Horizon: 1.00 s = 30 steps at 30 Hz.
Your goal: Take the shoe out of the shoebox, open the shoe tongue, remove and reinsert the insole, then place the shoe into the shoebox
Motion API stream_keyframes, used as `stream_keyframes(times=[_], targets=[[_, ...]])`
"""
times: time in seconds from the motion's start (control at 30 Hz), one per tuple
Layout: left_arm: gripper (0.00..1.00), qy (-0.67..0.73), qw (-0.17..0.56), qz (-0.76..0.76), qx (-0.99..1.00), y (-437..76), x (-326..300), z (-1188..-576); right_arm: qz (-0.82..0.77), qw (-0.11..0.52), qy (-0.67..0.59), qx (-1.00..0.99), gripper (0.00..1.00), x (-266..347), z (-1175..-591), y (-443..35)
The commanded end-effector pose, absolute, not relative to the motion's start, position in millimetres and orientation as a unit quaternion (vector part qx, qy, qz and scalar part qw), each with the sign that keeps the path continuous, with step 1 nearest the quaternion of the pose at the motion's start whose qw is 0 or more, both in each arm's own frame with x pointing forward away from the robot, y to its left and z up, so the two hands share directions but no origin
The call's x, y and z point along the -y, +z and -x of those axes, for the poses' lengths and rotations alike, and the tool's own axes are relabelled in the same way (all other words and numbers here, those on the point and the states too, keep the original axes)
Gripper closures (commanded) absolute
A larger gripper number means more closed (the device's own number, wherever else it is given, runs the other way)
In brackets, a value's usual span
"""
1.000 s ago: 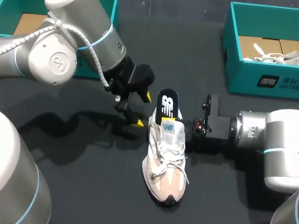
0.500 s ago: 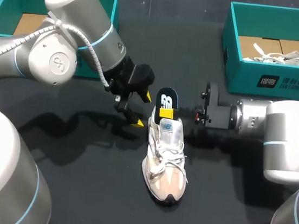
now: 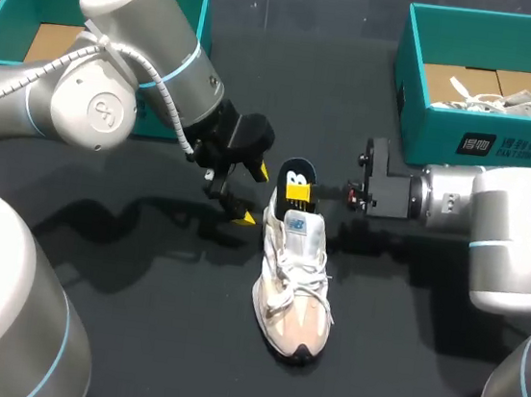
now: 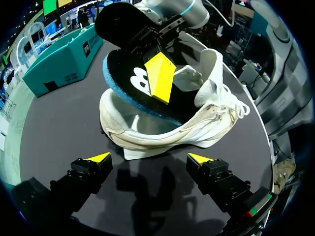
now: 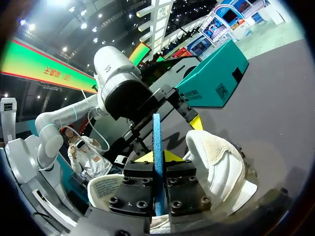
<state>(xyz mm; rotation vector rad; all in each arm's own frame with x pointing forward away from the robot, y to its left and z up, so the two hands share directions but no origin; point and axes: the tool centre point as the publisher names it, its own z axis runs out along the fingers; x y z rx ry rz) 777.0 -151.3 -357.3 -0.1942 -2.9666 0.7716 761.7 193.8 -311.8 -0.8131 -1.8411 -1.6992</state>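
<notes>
right fingers point(image 3: 297, 192) clamp insole point(image 3: 295, 172) — above shoe point(image 3: 295, 289)

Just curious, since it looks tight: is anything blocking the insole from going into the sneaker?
Nothing visible does. The insole, held by the right end effector, sits partly inside the sneaker; the left end effector is open beside it.

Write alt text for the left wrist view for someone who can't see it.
My right gripper pinches a black-and-blue insole, its lower end inside a white shoe on the dark table. The left gripper, fingers open, sits just short of the shoe, touching nothing.
</notes>
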Motion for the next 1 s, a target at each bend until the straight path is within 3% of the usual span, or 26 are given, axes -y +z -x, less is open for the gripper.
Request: stream_keyframes(times=[0.03,0.33,0.37,0.47,0.6,0.77,0.87,1.0], targets=[[0.00,0.251,0.035,0.063,0.965,-357,150,-777,0.312,0.251,-0.626,0.669,1.00,-194,-746,-325],[0.00,0.251,0.035,0.063,0.965,-357,150,-777,0.323,0.230,-0.632,0.666,1.00,-193,-732,-322],[0.00,0.251,0.035,0.063,0.965,-357,150,-777,0.320,0.227,-0.633,0.668,0.86,-193,-733,-320],[0.00,0.251,0.035,0.063,0.965,-357,150,-777,0.307,0.219,-0.634,0.675,0.64,-195,-739,-312],[0.00,0.251,0.035,0.063,0.965,-357,150,-777,0.293,0.211,-0.633,0.685,0.61,-196,-749,-303],[0.00,0.251,0.035,0.063,0.965,-357,150,-777,0.287,0.209,-0.630,0.691,0.69,-195,-762,-298],[0.00,0.251,0.035,0.063,0.965,-357,150,-777,0.287,0.213,-0.628,0.691,1.00,-194,-768,-300],[0.00,0.251,0.035,0.063,0.965,-357,150,-777,0.297,0.221,-0.627,0.686,1.00,-193,-768,-310]])
